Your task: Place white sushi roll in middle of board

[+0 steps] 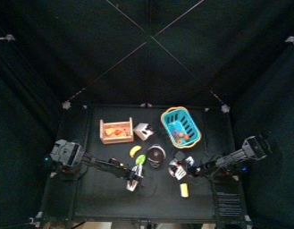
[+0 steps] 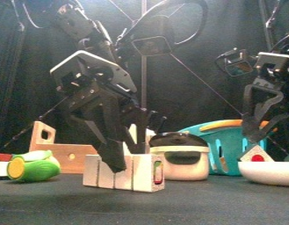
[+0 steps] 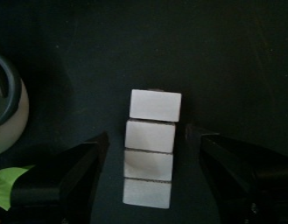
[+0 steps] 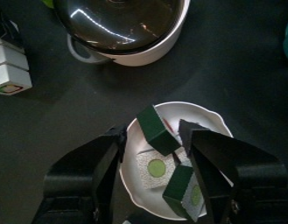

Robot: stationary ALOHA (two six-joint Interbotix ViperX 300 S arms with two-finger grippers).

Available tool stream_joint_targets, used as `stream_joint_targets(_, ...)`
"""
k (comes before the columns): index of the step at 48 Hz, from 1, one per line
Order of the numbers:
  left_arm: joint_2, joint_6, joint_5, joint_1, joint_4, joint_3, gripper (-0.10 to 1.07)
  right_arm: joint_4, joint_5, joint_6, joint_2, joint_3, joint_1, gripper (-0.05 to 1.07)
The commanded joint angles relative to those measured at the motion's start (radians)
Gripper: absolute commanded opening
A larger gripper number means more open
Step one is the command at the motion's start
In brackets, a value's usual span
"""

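Left end effector [image 3: 152, 171] spread wide, straddling white sushi roll [image 3: 152, 149] near front edge of worktop [image 3: 228, 52], jaws flanking its long sides, seemingly lined up for a grab. Roll not yet on wooden board [image 1: 115, 131], well apart toward back left. Right end effector [image 4: 170, 162] over white dish [image 4: 170, 157], open above dark green pieces. Beyond, pot [image 2: 182, 156] and blue basket [image 1: 180, 126].
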Motion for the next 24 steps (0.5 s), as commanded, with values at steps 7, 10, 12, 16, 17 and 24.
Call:
stream_joint_targets(7,-0.034,-0.005,-0.008,0.005,0.0,-0.015,1.02,0.008,-0.002,0.002,-0.011,-0.008,0.002,0.86)
stream_joint_targets(10,-0.037,-0.006,-0.008,0.003,0.0,-0.012,1.02,0.009,0.0,0.002,-0.009,-0.008,0.002,0.86)
stream_joint_targets(12,-0.038,-0.006,-0.009,0.003,0.0,-0.012,1.02,0.008,-0.002,0.002,-0.011,-0.008,0.0,0.86)
stream_joint_targets(16,-0.048,-0.006,-0.009,0.003,-0.002,-0.011,1.02,0.008,-0.002,0.002,-0.009,-0.008,0.002,0.86)
stream_joint_targets(17,-0.051,-0.006,-0.011,0.003,-0.002,-0.009,1.02,0.008,0.0,0.0,-0.009,-0.008,0.0,0.86)
stream_joint_targets(24,-0.094,-0.011,-0.055,0.003,-0.009,0.035,1.02,0.009,-0.002,0.0,-0.011,-0.009,0.002,0.86)
